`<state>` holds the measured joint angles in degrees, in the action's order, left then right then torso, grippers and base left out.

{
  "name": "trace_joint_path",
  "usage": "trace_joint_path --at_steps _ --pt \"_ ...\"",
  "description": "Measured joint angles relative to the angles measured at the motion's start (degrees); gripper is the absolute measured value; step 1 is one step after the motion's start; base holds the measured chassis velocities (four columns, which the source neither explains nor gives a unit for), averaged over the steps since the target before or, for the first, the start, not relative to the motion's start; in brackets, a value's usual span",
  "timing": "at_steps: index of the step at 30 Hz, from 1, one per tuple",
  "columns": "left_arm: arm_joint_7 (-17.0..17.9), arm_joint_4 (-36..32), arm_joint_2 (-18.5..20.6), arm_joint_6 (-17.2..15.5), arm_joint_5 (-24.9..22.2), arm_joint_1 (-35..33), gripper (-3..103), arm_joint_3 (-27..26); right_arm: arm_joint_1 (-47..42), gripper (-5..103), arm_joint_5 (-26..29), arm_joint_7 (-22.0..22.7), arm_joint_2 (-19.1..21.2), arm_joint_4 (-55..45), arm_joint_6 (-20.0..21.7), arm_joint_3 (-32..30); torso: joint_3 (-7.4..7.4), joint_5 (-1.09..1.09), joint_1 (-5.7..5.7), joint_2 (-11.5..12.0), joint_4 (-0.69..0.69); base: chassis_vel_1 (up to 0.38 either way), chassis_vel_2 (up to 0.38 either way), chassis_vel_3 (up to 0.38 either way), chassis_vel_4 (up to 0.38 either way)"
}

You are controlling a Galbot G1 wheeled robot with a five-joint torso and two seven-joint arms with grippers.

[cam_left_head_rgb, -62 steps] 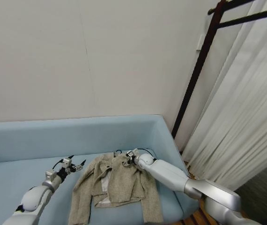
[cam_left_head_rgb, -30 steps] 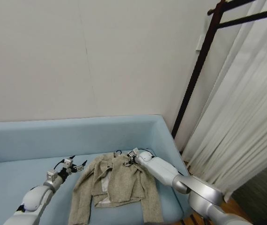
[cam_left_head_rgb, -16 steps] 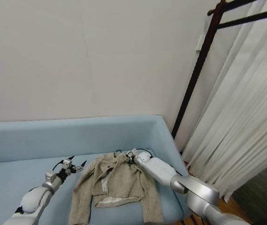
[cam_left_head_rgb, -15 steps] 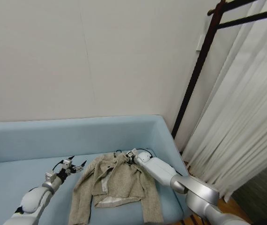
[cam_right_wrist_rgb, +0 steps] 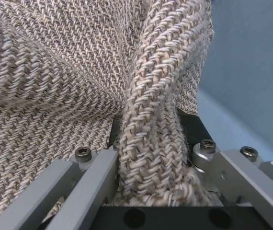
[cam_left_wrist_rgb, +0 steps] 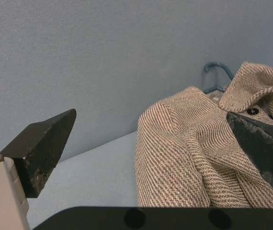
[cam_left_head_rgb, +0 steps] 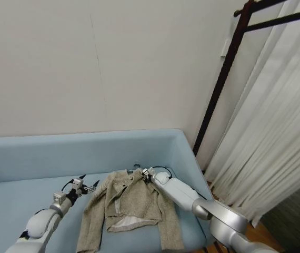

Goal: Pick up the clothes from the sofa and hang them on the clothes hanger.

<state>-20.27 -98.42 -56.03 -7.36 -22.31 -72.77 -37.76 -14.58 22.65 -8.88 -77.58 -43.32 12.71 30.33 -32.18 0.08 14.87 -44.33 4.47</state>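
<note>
A beige knitted cardigan (cam_left_head_rgb: 131, 205) lies spread on the light blue sofa (cam_left_head_rgb: 45, 158), on a blue hanger whose hook (cam_left_wrist_rgb: 216, 76) shows by the collar. My right gripper (cam_left_head_rgb: 146, 175) is at the collar, shut on a fold of the knit (cam_right_wrist_rgb: 155, 143). The collar end is raised a little off the seat. My left gripper (cam_left_head_rgb: 85, 184) hovers open over the seat just left of the cardigan's shoulder (cam_left_wrist_rgb: 175, 139), touching nothing. A dark clothes rack (cam_left_head_rgb: 221, 79) stands at the sofa's right end.
White curtains (cam_left_head_rgb: 276, 121) hang to the right of the rack. The wall rises behind the sofa back. Bare seat cushion (cam_left_head_rgb: 2, 211) stretches to the left of the cardigan. The floor shows at the lower right corner.
My right gripper has closed on the collar. The left arm has barely shifted.
</note>
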Motion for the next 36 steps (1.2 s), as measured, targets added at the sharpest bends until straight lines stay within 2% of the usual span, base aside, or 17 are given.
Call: trace_joint_path --at_steps 1,3,5,9,13,14,18,19,24,25,29,36 --pt "0.00 0.00 0.00 0.00 0.00 0.00 100 0.00 0.00 14 0.00 0.00 0.00 0.00 0.00 0.00 0.00 0.00 0.00 0.00 0.00 0.000 0.000 0.000 0.000" --pt "-0.01 -0.34 0.15 0.00 0.01 -0.34 100 -0.20 -0.90 14 -5.80 0.43 0.77 -0.89 -4.16 -1.75 0.00 0.01 0.00 0.00 0.00 0.000 0.000 0.000 0.000" --pt "-0.03 -0.50 0.30 0.05 0.01 -0.57 100 -0.40 -1.64 14 -9.02 0.94 1.43 -1.87 -6.43 -3.16 0.01 0.00 0.00 0.00 0.00 0.000 0.000 0.000 0.000" --pt "-0.07 -1.08 0.60 0.20 0.01 -0.93 100 -0.84 -3.28 14 -12.78 3.09 2.38 -4.26 -8.88 -5.79 0.01 0.01 0.00 0.00 0.00 0.000 0.000 0.000 0.000" --pt "-0.10 -2.23 1.27 0.22 -0.05 -1.54 100 -1.56 -6.61 14 -16.08 6.16 4.92 -10.91 -10.99 -9.30 0.02 0.00 0.00 0.00 -0.01 0.000 0.000 0.000 0.000" --pt "-0.10 -2.23 1.27 0.22 -0.05 -1.54 100 -1.56 -6.61 14 -16.08 6.16 4.92 -10.91 -10.99 -9.30 0.02 0.00 0.00 0.00 -0.01 0.000 0.000 0.000 0.000" --pt "-0.06 -4.46 2.39 0.21 -0.76 -2.71 100 -2.79 -11.22 14 -16.06 8.65 9.63 -23.80 -9.60 -11.40 0.02 0.00 -0.01 0.00 0.00 0.000 0.000 0.000 0.000" --pt "-0.06 -4.46 2.39 0.21 -0.76 -2.71 100 -2.79 -11.22 14 -16.06 8.65 9.63 -23.80 -9.60 -11.40 0.02 0.00 -0.01 0.00 0.00 0.000 0.000 0.000 0.000" --pt "1.25 -9.06 3.67 0.05 -1.80 -4.78 100 -4.52 -15.13 14 -12.11 11.70 15.51 -39.43 -4.87 -12.92 0.02 0.00 -0.02 0.00 0.00 0.000 0.000 0.000 0.000" --pt "1.25 -9.06 3.67 0.05 -1.80 -4.78 100 -4.52 -15.13 14 -12.11 11.70 15.51 -39.43 -4.87 -12.92 0.02 0.00 -0.02 0.00 0.00 0.000 0.000 0.000 0.000" --pt "2.68 -14.45 4.78 -0.82 -3.90 -7.25 100 -6.98 -16.46 14 -11.72 14.92 19.70 -51.17 -3.03 -15.68 0.02 0.01 -0.02 -0.01 0.00 0.000 0.000 0.000 0.000" --pt "3.47 -19.24 6.40 -1.33 -6.39 -11.17 100 -11.40 -15.20 13 -12.67 16.71 24.51 -60.51 -1.84 -19.03 0.02 0.01 -0.02 -0.01 -0.02 0.000 0.000 0.000 0.000"
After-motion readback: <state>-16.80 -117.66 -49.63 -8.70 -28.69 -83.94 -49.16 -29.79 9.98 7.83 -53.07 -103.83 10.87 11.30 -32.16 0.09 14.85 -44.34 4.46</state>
